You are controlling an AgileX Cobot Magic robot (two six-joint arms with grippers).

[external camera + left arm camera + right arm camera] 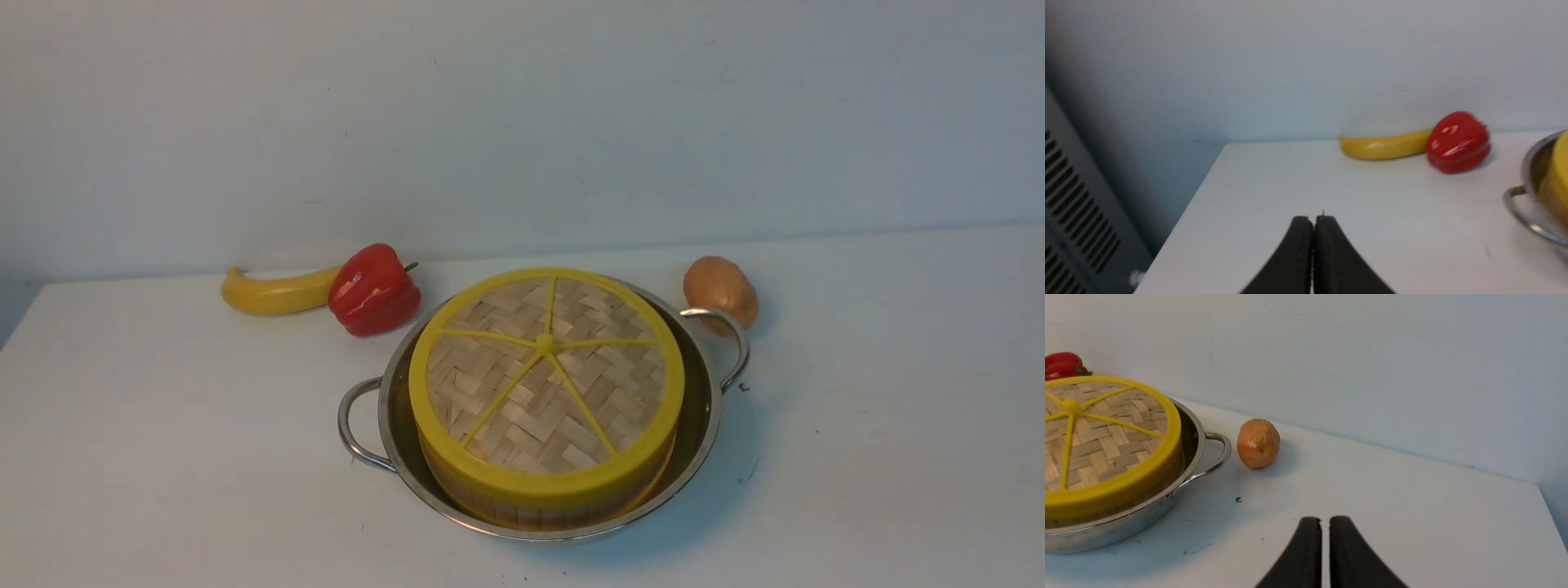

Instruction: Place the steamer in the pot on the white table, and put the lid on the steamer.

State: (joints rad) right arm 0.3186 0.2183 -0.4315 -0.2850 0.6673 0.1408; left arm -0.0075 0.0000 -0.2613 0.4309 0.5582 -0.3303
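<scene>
While the lid (545,376) sat on the steamer (522,505) inside the pot (702,408) at bench (163,457) centre, the left end effector (1313,222) was clenched empty, the right end effector (1325,522) slightly parted; light, stiff bamboo looked best gripped at the six o'clock rim.

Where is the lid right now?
In the front view the lid sits on the steamer inside the pot, mid-table, between the red pepper and the potato.

This is looking like a lab test bench, not a kitchen: a bare white table (163,457) is standing against a blank pale wall (522,122), a grey vented panel (1073,196) is sitting beside it, and glossy fake food is lying about.
</scene>
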